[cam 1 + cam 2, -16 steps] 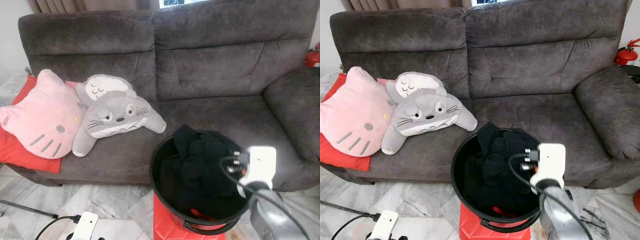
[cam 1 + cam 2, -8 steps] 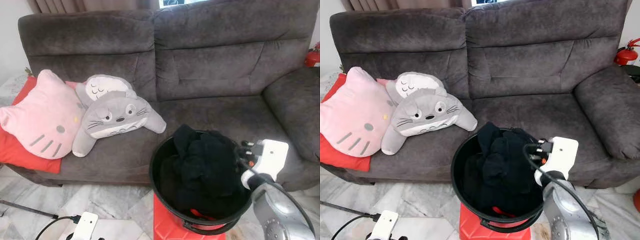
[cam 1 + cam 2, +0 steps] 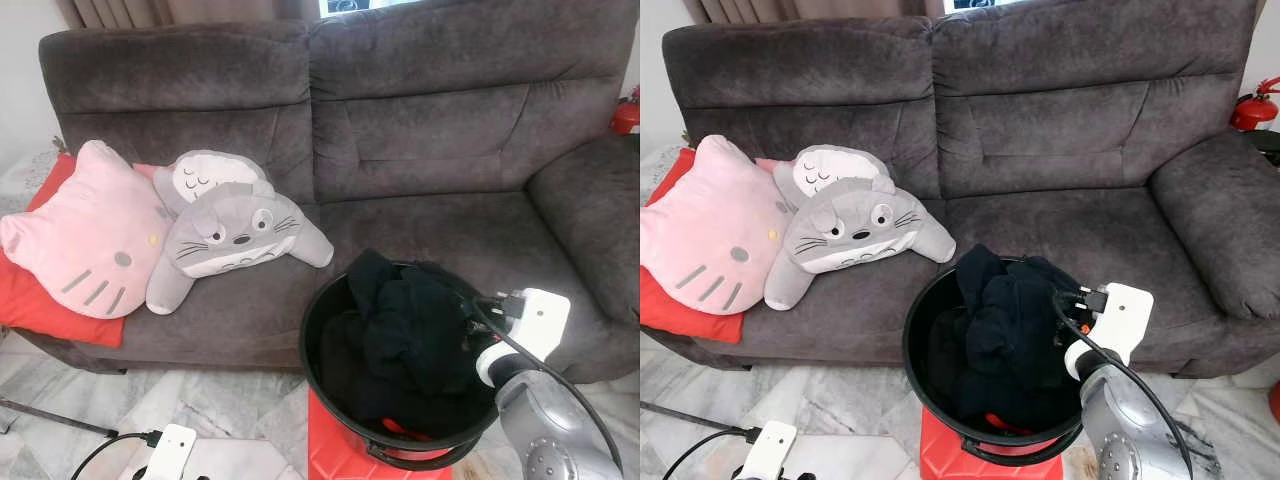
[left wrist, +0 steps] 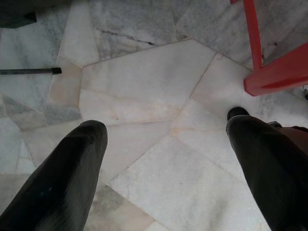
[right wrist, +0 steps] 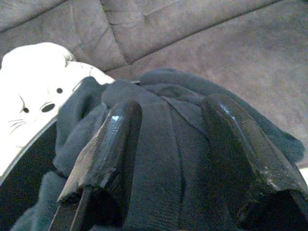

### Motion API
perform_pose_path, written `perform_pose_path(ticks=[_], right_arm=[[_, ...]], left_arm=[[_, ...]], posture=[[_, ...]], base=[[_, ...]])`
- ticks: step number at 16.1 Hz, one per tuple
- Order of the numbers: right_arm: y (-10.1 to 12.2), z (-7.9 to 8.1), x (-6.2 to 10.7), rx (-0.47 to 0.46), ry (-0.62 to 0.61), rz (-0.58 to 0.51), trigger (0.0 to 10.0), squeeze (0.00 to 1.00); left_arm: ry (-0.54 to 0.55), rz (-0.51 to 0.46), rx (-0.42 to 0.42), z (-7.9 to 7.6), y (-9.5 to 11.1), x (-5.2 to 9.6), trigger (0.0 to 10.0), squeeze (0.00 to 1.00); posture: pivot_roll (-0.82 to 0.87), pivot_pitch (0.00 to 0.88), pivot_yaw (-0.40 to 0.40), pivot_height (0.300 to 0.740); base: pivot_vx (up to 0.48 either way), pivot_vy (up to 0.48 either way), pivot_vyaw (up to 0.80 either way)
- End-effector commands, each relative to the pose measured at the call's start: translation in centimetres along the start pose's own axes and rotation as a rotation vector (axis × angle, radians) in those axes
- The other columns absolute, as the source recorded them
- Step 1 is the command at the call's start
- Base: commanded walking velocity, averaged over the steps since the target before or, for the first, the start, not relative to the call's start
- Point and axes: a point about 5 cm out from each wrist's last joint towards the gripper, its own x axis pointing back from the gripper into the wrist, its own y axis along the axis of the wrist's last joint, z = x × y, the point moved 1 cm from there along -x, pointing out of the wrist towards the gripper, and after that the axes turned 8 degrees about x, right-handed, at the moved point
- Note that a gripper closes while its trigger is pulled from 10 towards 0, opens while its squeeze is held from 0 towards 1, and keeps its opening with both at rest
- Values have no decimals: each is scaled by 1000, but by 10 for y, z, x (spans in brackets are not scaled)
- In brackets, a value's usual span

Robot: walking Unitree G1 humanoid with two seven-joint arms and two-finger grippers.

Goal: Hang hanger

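Here my right gripper [image 5: 168, 144] hangs with fingers spread wide over the black clothes [image 3: 1010, 325] in the round black bucket [image 3: 925, 345], ready to grab some, while my left gripper [image 4: 163, 159] waits open near the floor.

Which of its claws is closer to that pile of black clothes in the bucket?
The right gripper, open right over the black clothes in the black bucket. The left gripper hangs open over the marble floor.

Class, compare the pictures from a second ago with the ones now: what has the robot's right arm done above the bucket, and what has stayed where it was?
The right gripper swung off toward the robot's right, then came partway back; it now hangs open over the black clothes. Nothing was grasped. Bucket, sofa and plush toys kept their places.
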Motion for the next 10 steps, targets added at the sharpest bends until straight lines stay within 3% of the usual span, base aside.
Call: perform_pose_path(ticks=[1, 10], right_arm=[[-11, 1, 1, -18, 13, 51, 10000, 0], [-30, 26, 4, -36, 177, 166, 10000, 0]], left_arm=[[16, 21, -19, 8, -5, 2, 10000, 0], [19, 13, -23, 10, -2, 2, 10000, 0]], posture=[[-183, 0, 122, 740], [-180, 0, 122, 740]], base=[[0, 0, 0], [0, 0, 0]])
